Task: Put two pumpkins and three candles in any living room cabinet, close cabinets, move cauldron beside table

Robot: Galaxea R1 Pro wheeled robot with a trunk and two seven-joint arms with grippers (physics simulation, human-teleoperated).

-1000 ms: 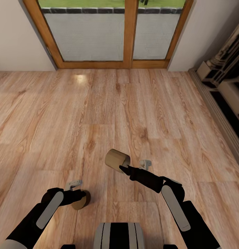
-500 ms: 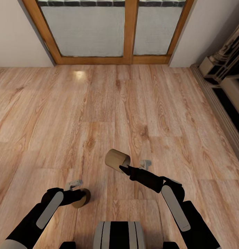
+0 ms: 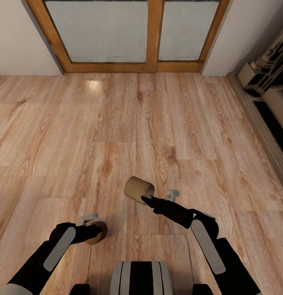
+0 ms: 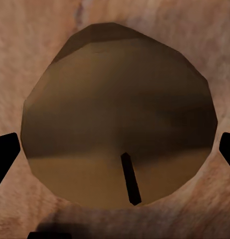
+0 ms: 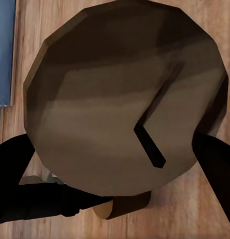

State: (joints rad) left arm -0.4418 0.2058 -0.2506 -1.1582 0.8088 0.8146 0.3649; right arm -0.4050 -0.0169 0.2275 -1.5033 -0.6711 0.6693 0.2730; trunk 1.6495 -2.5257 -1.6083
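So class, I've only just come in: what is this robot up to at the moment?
It is carrying two candles across a light wood plank floor, one in each hand. The left hand is shut on a tan candle held low by the body; the right hand is shut on another candle, held further forward. Ahead are wood-framed glass doors, and a dark unit lies to the right. Neither candle is put away yet.

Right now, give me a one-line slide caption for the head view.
Each gripper, left and right, carries a tan candle over plank floor toward wood-framed glass doors.
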